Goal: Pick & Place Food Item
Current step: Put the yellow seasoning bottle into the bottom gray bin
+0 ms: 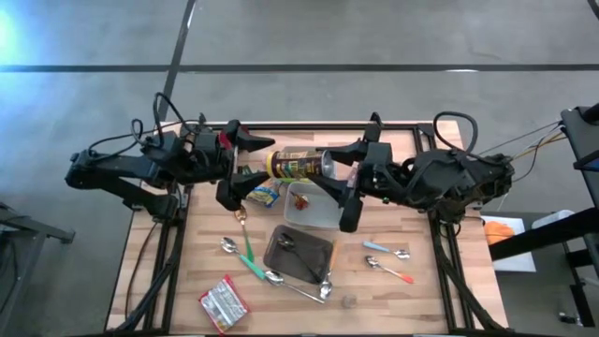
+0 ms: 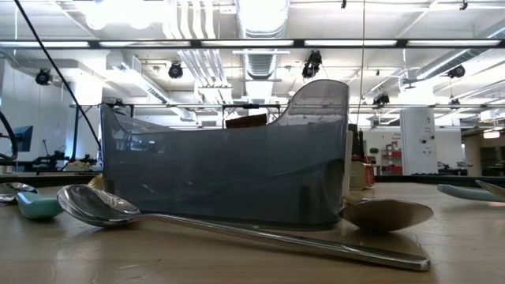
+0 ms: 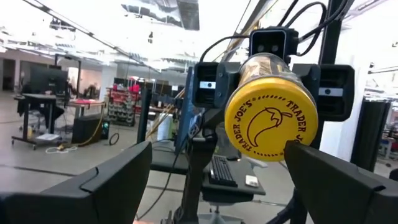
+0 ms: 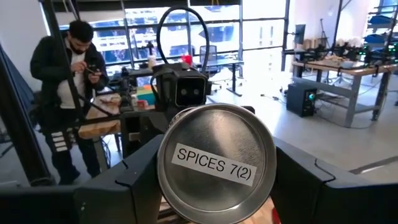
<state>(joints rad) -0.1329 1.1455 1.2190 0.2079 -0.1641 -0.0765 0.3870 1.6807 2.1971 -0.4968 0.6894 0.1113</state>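
Note:
A spice can (image 1: 298, 165) with a yellow lid (image 3: 270, 124) and a metal bottom labelled "SPICES 7(2)" (image 4: 214, 163) hangs level above the far middle of the table. My right gripper (image 1: 339, 173) is shut on its bottom end. My left gripper (image 1: 248, 164) comes from the table's left and stands open. Its fingers (image 3: 99, 180) sit on either side of the lid end; I cannot tell whether one touches the lid. No gripper shows in the low view. My right gripper pinches the can's round wall near the metal bottom end (image 4: 163, 174) between its two fingers (image 4: 134, 180). The fingers come level from the table's right and lie along the can. The can is lifted clear and lies level, its lid toward the left arm.
Below the can stand a clear container (image 1: 309, 201) and a dark tray (image 1: 298, 255), with spoons (image 1: 384, 267) and snack packets (image 1: 223, 301) spread over the near half. A yellow packet (image 1: 264, 194) lies under my left gripper. A person (image 4: 68, 93) stands beyond the table.

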